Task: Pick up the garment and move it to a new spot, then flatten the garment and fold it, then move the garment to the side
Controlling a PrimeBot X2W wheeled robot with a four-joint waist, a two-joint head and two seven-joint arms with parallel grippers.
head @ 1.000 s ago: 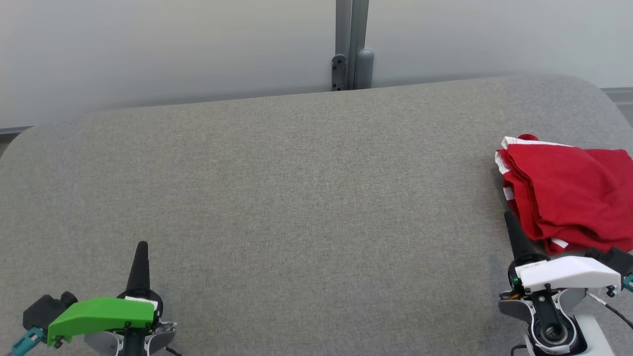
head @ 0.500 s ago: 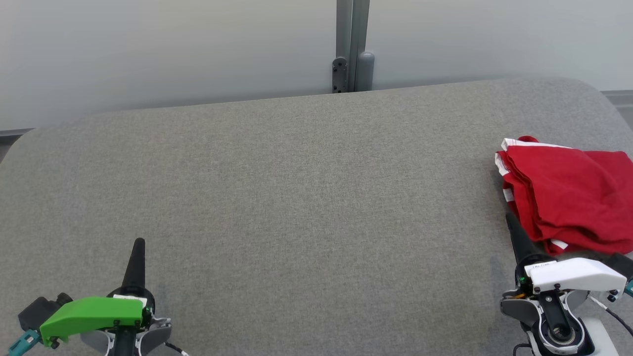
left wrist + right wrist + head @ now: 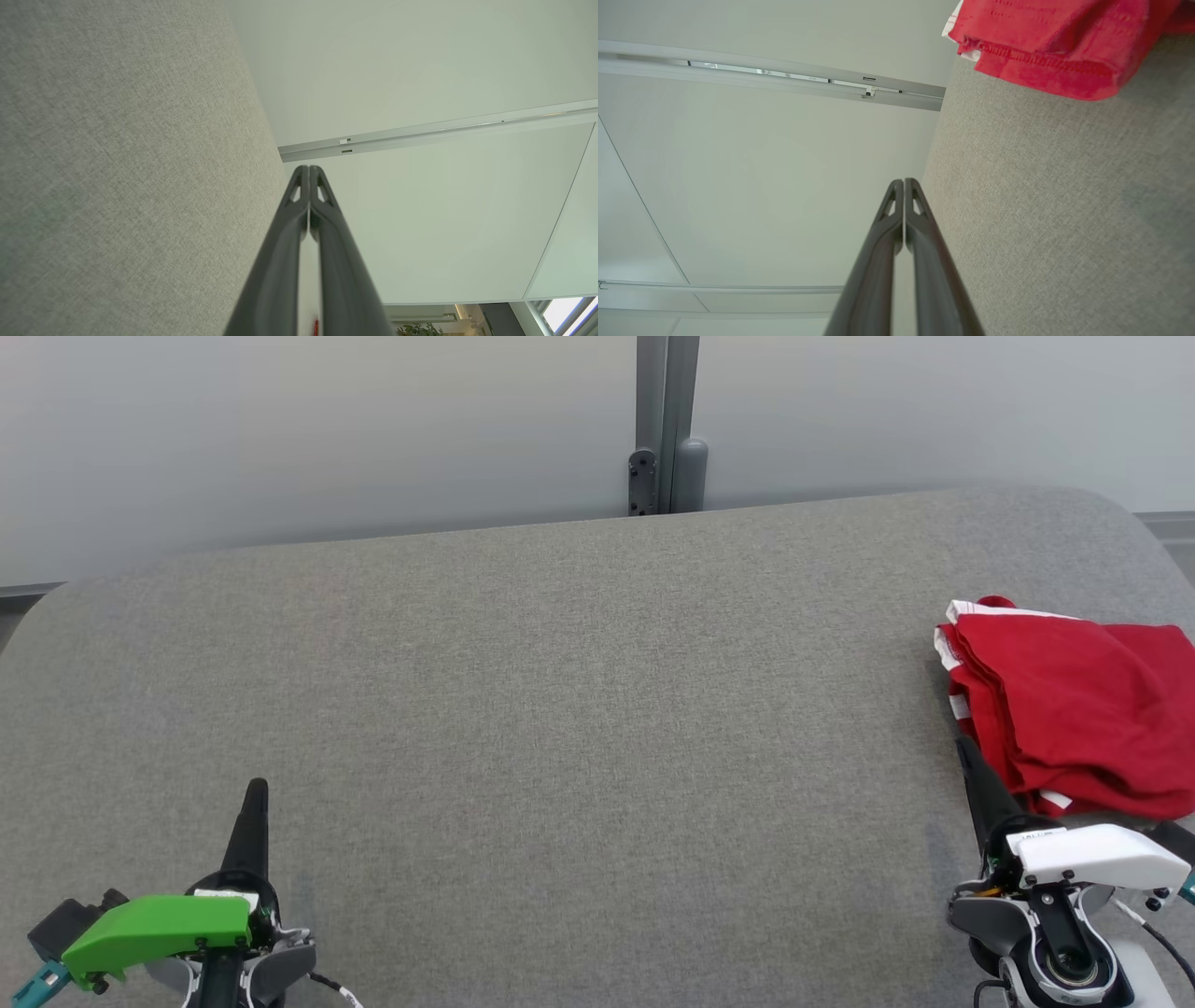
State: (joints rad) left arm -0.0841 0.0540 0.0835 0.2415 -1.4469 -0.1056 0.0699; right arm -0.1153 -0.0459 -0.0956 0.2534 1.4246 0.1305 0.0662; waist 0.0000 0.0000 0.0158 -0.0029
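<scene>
A red garment (image 3: 1074,705) with white trim lies folded in a loose stack at the right edge of the grey fabric table (image 3: 579,709); its hem also fills the top of the right wrist view (image 3: 1045,42). My right gripper (image 3: 964,747) is shut and empty, its tip just off the garment's near left edge. My left gripper (image 3: 256,789) is shut and empty at the lower left, far from the garment. Both wrist views show the fingers pressed together, left gripper (image 3: 308,169) and right gripper (image 3: 904,182).
A pale wall runs behind the table, with a grey post and bracket (image 3: 663,429) at the back middle. The table's corners are rounded and its far edge (image 3: 467,530) meets the wall.
Both grippers have stayed almost in place. The garment lies as before.
</scene>
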